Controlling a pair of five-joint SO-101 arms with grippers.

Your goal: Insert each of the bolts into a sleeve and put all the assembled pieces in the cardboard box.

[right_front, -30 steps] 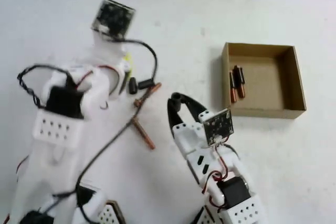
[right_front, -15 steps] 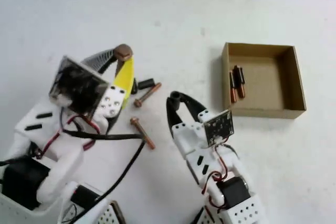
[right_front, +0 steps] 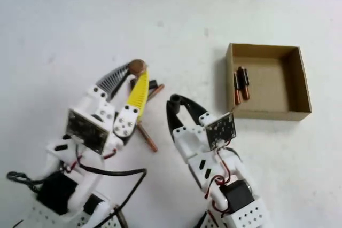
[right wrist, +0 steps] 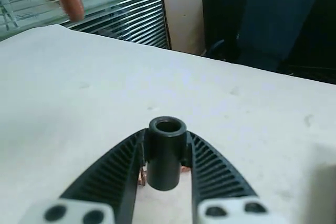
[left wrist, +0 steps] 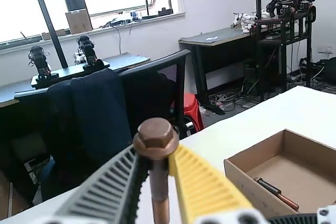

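**Bolt in one claw, sleeve in the other: grip notes**

On the white table (right_front: 64, 30), the cardboard box (right_front: 267, 115) sits on the right arm's side, with two assembled pieces (right_front: 240, 85) lying inside. The left gripper (right_front: 137, 71) is clamped on a bolt (left wrist: 155, 137), head up. It's pinched just under the head, with the shank hanging below. The right gripper (right_front: 175, 102) squeezes a black sleeve (right wrist: 167, 153) upright by its sides.

My guess is both parts are light, rigid and smooth enough to swivel between ribbed fingers. So holding the bolt near its head and the sleeve mid-body, mouth left free, looks right to me.

As for views, the high one lays out the box, both arms and a loose bolt (right_front: 148, 140) lying between them. The left wrist view gets the hex head close up. The right wrist view looks into the sleeve's open bore, which from above is just a dark blob.
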